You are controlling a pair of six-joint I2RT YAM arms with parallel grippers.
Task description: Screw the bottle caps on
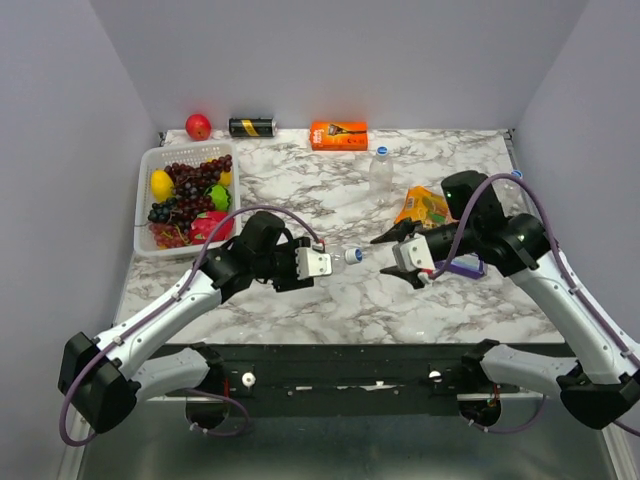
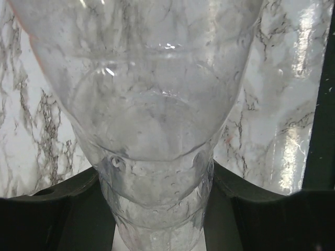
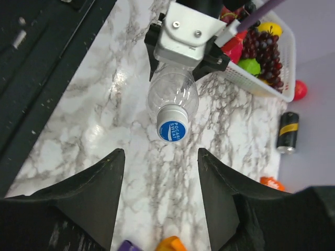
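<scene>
My left gripper (image 1: 318,263) is shut on a clear bottle (image 1: 336,260) and holds it on its side above the table, neck pointing right. A blue cap (image 1: 355,256) sits on its neck. In the left wrist view the bottle (image 2: 152,104) fills the frame between the fingers (image 2: 52,209). My right gripper (image 1: 394,258) is open and empty, just right of the cap. In the right wrist view the cap (image 3: 172,130) faces me, beyond the fingertips (image 3: 116,157), not between them. A second capped bottle (image 1: 381,178) stands at the back. A third (image 1: 514,185) is partly hidden behind my right arm.
A white basket (image 1: 150,160) of fruit stands at the back left. A red apple (image 1: 198,126), a black-and-gold can (image 1: 252,127) and an orange box (image 1: 338,134) line the back edge. An orange packet (image 1: 425,207) and a purple object (image 1: 462,268) lie by the right arm.
</scene>
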